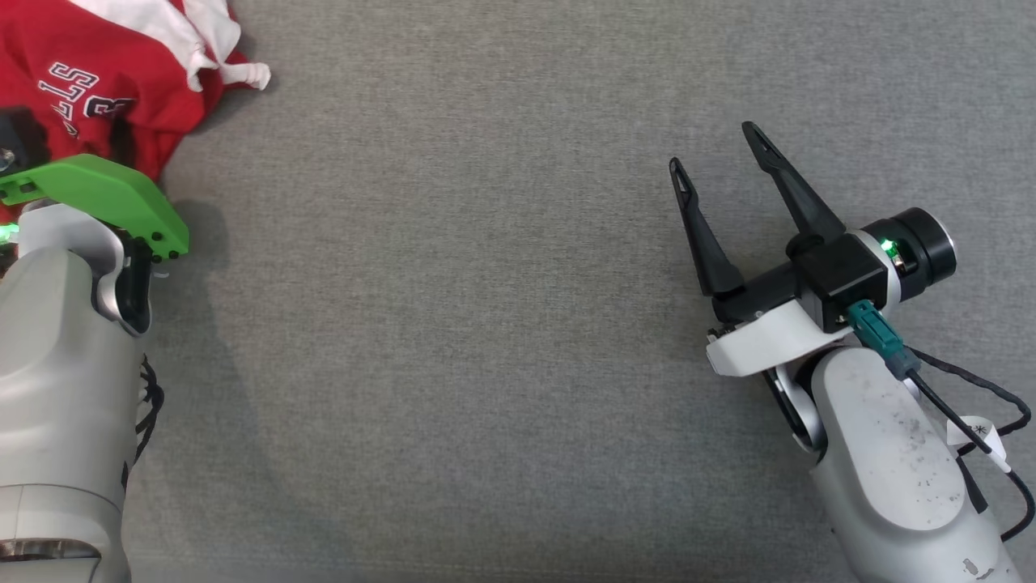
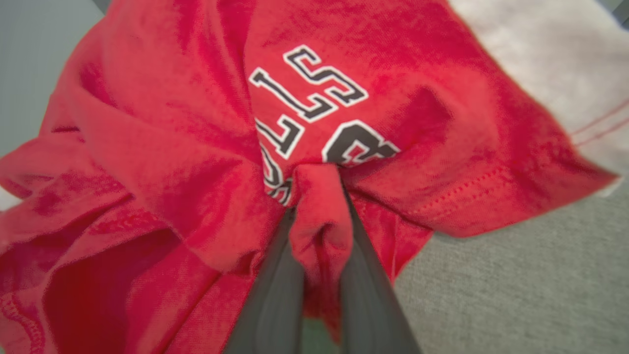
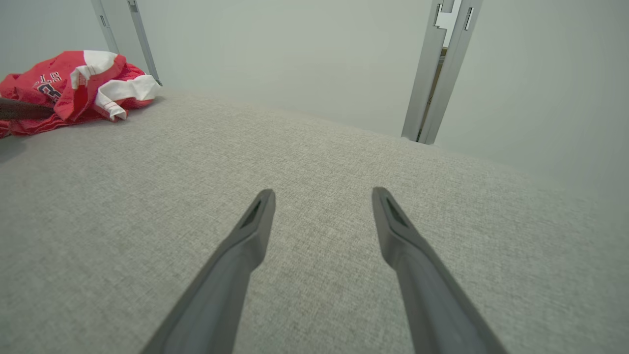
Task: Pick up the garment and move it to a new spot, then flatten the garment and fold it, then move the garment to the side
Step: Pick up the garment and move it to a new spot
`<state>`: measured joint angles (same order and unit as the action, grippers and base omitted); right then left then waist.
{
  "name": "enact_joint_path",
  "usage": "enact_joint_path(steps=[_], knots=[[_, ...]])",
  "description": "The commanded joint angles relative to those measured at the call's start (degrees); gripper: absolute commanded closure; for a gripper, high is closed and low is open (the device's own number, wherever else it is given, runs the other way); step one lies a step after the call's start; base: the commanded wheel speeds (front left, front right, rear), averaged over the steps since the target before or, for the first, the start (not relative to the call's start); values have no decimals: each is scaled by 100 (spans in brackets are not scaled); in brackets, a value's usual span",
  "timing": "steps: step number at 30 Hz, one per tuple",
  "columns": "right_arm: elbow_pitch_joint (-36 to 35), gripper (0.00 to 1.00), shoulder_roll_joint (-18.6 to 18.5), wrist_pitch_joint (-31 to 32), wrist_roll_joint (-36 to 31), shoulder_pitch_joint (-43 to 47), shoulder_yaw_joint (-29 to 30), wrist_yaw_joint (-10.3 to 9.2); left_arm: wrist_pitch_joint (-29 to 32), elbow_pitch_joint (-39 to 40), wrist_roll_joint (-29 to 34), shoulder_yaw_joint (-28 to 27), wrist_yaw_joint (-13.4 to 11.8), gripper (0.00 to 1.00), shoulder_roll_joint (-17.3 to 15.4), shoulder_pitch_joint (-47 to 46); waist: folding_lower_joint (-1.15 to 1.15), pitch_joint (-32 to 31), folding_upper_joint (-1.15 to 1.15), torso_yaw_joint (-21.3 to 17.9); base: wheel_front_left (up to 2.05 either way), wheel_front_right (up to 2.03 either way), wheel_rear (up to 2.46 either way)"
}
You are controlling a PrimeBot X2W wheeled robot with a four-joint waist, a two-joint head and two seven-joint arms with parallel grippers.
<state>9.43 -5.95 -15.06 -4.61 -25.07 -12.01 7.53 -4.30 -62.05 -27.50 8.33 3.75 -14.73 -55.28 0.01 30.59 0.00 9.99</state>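
There it is: the left gripper [image 2: 317, 196] has pinched a bunched fold of the red garment [image 1: 89, 89], jaws nearly together with cloth between them. The crumpled heap sits in the head view's upper left corner, on that arm's side. It's well apart from the right gripper [image 1: 712, 144], spread wide and empty over the grey surface [image 1: 453, 324]. The carry looks like the left arm's job, rightward toward the open centre.

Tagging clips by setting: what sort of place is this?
Probably an indoor robot test bay, not a home: a wide grey fabric-covered work surface, plain pale walls with metal frame posts, and one crumpled red garment.
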Motion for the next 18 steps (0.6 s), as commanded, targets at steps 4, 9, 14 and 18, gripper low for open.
enact_joint_path(steps=[4, 9, 14, 18], knots=[[43, 0, 84, -18, 61, 232, 112, -8, -330, 113, 116, 87, 109, 100, -167, -100, -1, -194, 0, -206, 0, 0, 0], [118, 0, 147, -18, 124, 573, 209, -8, -480, 585, 176, 248, 237, 100, -289, -24, -1, -705, 0, -127, 0, 0, 0], [135, 0, 222, -18, 211, 841, 233, -8, -199, 1578, 97, 473, 322, 100, -334, 246, -1, -1244, 0, -171, 0, 0, 0], [119, 0, 260, -18, 278, 982, 257, -8, 263, 2782, -34, 680, 348, 100, -297, 656, -1, -1612, 0, -351, 0, 0, 0]])
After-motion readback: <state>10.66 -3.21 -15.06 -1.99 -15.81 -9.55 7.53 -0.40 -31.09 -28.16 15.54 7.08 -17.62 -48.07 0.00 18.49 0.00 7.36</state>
